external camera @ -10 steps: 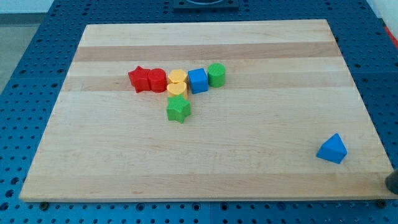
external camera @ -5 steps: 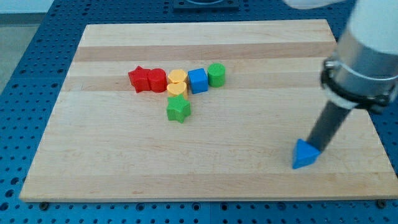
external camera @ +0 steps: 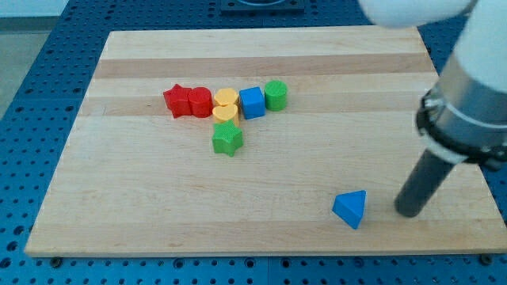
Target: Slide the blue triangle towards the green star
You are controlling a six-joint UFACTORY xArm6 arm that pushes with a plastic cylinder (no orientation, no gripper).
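Observation:
The blue triangle (external camera: 351,208) lies near the board's bottom edge, right of centre. The green star (external camera: 226,138) sits left of centre, well up and to the view's left of the triangle. My tip (external camera: 407,212) rests on the board a short way to the view's right of the blue triangle, with a small gap between them. The dark rod rises from it up to the white arm at the view's right.
Above the green star stands a row of blocks: a red star (external camera: 177,100), a red block (external camera: 200,101), two yellow blocks (external camera: 226,106), a blue cube (external camera: 252,103) and a green cylinder (external camera: 276,94). The wooden board (external camera: 253,47) lies on a blue perforated table.
The blue triangle has slid to the view's left, from the board's right edge towards the bottom centre. My arm came into view and the tip now stands just apart from the triangle.

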